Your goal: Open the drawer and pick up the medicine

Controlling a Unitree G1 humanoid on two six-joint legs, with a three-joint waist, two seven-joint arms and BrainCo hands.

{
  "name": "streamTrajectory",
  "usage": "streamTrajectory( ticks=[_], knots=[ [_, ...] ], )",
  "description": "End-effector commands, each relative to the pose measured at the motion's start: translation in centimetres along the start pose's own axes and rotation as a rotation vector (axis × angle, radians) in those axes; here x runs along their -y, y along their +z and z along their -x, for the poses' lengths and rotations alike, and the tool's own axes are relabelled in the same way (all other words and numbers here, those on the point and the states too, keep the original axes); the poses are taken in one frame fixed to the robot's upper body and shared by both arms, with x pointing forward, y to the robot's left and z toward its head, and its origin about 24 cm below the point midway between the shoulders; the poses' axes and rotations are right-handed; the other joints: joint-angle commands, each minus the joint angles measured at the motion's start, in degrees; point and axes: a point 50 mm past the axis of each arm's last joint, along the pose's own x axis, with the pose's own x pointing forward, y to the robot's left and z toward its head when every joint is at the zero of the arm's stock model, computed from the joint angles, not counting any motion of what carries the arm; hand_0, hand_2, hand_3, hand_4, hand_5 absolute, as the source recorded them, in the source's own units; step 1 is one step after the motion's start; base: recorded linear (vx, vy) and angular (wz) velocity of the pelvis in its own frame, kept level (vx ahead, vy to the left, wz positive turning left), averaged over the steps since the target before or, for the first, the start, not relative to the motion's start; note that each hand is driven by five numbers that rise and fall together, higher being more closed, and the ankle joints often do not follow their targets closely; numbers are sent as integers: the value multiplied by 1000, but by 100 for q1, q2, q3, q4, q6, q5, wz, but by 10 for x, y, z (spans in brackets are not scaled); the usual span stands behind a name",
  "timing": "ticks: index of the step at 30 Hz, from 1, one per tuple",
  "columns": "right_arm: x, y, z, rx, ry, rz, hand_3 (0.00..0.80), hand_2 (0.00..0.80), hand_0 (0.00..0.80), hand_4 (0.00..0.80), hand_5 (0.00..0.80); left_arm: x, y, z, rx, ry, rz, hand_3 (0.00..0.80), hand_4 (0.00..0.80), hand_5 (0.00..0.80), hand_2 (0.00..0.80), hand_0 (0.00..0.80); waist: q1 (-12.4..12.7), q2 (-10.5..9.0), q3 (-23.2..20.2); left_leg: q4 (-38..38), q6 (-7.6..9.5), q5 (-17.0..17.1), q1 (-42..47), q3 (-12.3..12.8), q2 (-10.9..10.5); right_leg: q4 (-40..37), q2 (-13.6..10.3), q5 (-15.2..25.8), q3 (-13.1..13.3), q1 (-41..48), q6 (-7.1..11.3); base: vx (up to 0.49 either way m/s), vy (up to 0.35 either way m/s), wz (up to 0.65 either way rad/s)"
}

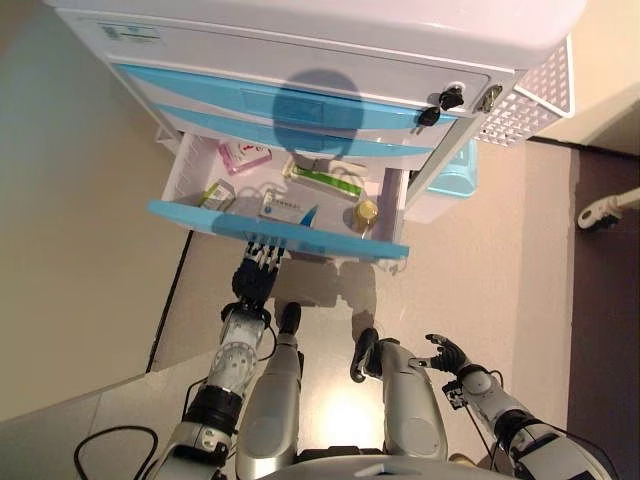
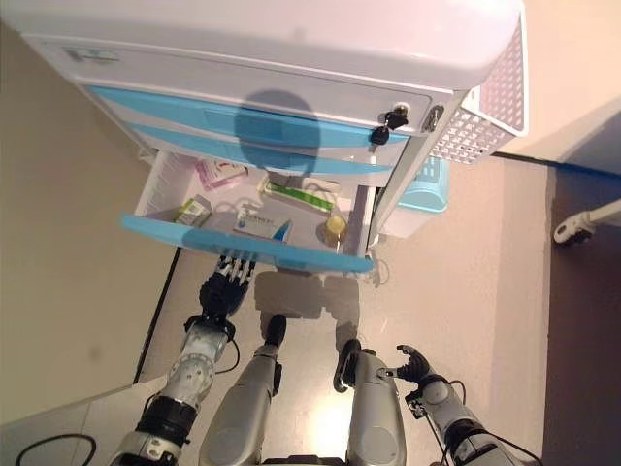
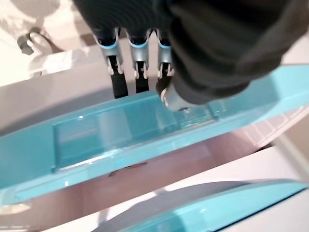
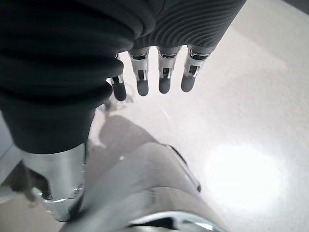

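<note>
The white cabinet's lowest drawer stands pulled out, its light blue front toward me. Inside lie a pink box, a long green-and-white box, a white-and-blue box, a small green box and a small yellow-capped bottle. My left hand reaches up from below to the drawer front; its fingers go behind the blue lip, tips hidden, while the thumb presses on the front. My right hand hangs low at the right, fingers relaxed and holding nothing.
Two shut blue-fronted drawers sit above the pulled-out one, with keys in a lock at their right. A white lattice basket hangs on the cabinet's right side, a pale blue bin below it. A white wheeled foot shows far right.
</note>
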Motion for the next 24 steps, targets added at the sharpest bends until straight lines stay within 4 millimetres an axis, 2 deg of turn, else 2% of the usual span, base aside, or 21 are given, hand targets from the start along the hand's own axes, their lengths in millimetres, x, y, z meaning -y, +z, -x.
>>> streamTrajectory(
  ticks=[1, 2, 4, 10, 12, 13, 14, 15, 16, 17, 21, 24],
  knots=[
    [0, -48, 15, -145, 16, 71, 0, 0, 0, 0, 0, 82, 78, 15, 371, -508, 0, 800, 800, 800, 800, 800, 275, 87, -626, 1017, 534, -699, -254, 14, -573, -713, -148, 872, 133, 220, 508, 6, -51, 20],
    [0, -48, 15, -145, 16, 72, 0, 0, 0, 0, 0, 82, 78, 15, 371, -508, 0, 800, 800, 800, 800, 800, 274, 87, -626, 1017, 534, -699, -253, 13, -573, -714, -148, 872, 132, 222, 508, 11, -29, 30],
    [2, -57, 18, -181, 7, 73, 0, 0, 0, 0, 0, 66, 80, 27, 371, -471, -19, 800, 800, 800, 800, 800, 386, 136, -681, 996, 536, -710, -107, -117, -590, -756, -161, 816, -3, 442, 495, 22, -37, 28],
    [7, -64, 21, -206, -11, 83, 0, 0, 0, 0, 0, 53, 76, 41, 331, -445, -13, 800, 800, 800, 800, 800, 532, 257, -769, 870, 543, -657, 46, -313, -670, -828, -231, 793, -222, 666, 510, 12, -22, 24],
    [9, -67, 22, -218, -15, 90, 0, 0, 0, 0, 0, 45, 74, 47, 312, -416, -2, 800, 800, 800, 800, 800, 601, 312, -833, 793, 549, -628, 94, -368, -701, -860, -253, 788, -271, 737, 518, 14, -5, 21],
    [9, -69, 22, -230, -17, 98, 0, 0, 0, 0, 0, 32, 71, 51, 280, -364, -4, 800, 800, 800, 800, 800, 664, 371, -881, 741, 558, -597, 132, -430, -738, -888, -283, 795, -331, 799, 524, 7, -5, 10],
    [9, -69, 22, -230, -17, 98, 0, 0, 0, 0, 0, 32, 71, 51, 280, -364, -4, 800, 800, 800, 800, 800, 663, 371, -881, 741, 557, -597, 133, -430, -738, -889, -283, 795, -331, 799, 524, 14, 2, 24],
    [10, -69, 22, -234, -18, 109, 0, 0, 0, 0, 0, 17, 70, 56, 253, -303, -12, 800, 800, 800, 800, 800, 714, 429, -935, 693, 561, -570, 170, -458, -757, -913, -307, 806, -382, 844, 540, 10, 6, 25],
    [10, -69, 22, -235, -18, 109, 0, 0, 0, 0, 0, 16, 70, 56, 253, -302, -12, 800, 800, 800, 800, 800, 712, 429, -936, 692, 561, -570, 171, -460, -757, -915, -307, 807, -384, 845, 540, 31, 11, 24],
    [11, -70, 23, -242, -20, 118, 0, 0, 0, 0, 0, 1, 66, 62, 221, -237, 2, 800, 800, 800, 800, 800, 753, 482, -1006, 637, 565, -559, 205, -464, -767, -948, -323, 821, -388, 864, 552, 31, 10, 12],
    [12, -67, 21, -238, -21, 127, 0, 0, 0, 0, 0, -40, 60, 79, 145, -65, -12, 800, 800, 800, 800, 800, 813, 585, -1088, 591, 594, -561, 247, -418, -762, -973, -351, 861, -358, 870, 596, 36, 10, 11],
    [16, -67, 21, -235, -31, 127, 0, 0, 0, 0, 0, -76, 58, 100, 94, 90, -29, 800, 800, 800, 800, 800, 840, 674, -1093, 559, 620, -561, 283, -335, -738, -1006, -348, 898, -282, 869, 636, 36, 14, 4]
  ],
)
